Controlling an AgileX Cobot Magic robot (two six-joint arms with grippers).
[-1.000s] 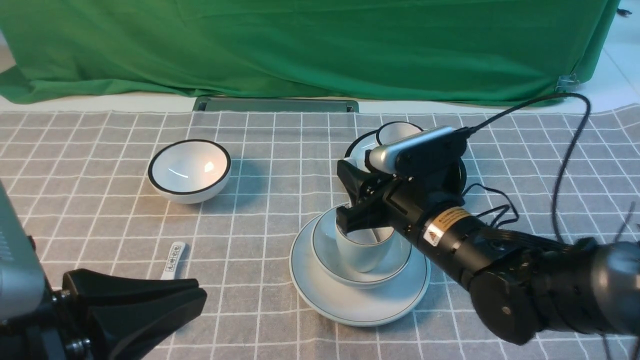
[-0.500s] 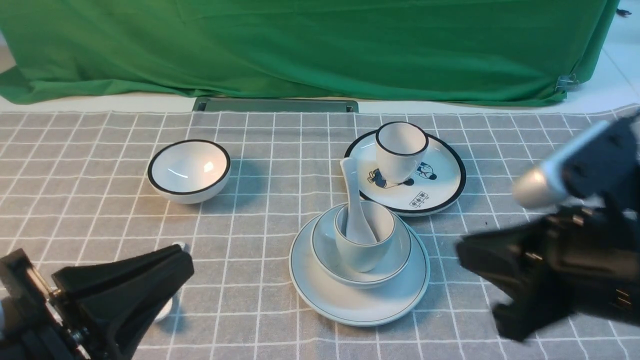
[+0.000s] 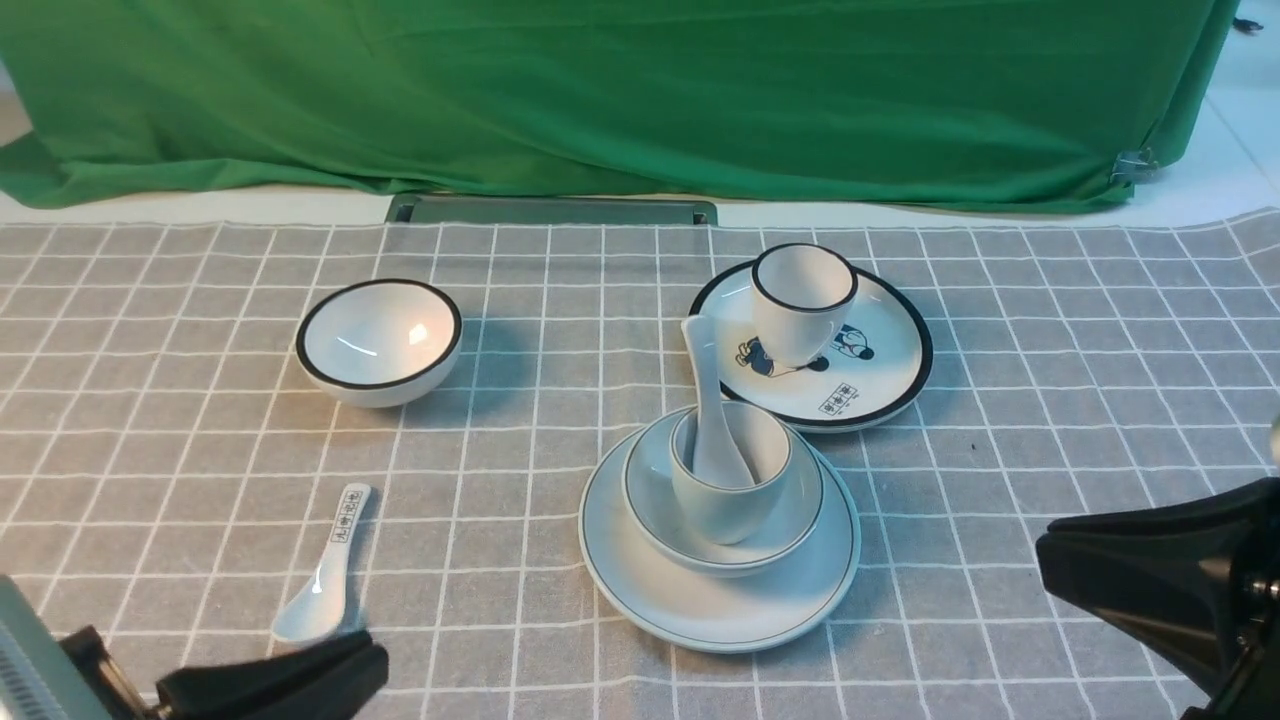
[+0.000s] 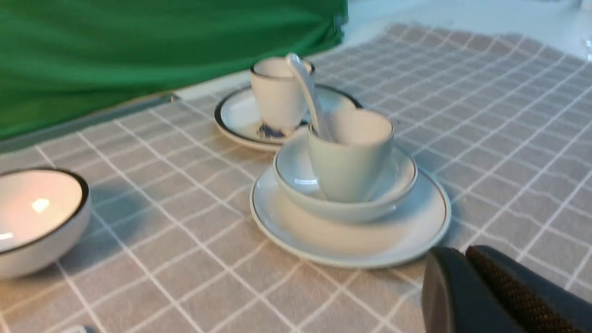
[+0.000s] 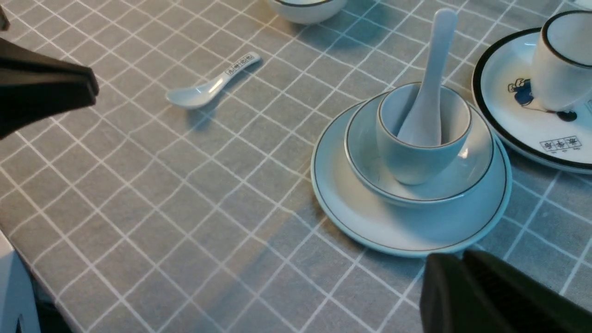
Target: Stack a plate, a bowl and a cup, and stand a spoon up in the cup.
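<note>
Our right jaws (image 3: 1055, 550) have drawn back from the spoon (image 3: 713, 410), which now leans in the cup (image 3: 730, 485), inside the bowl (image 3: 640, 490) on the plate (image 3: 650, 600). Both jaws, ours left (image 3: 370, 665) and right, are closed and empty.

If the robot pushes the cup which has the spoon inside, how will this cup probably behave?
The cup stands on the bowl's curved inside, so a push may well tip it. The spoon rises far above its rim and would likely swing or slide. Its glossy, ceramic-looking wall seems stiff, probably slippery and breakable.
</note>
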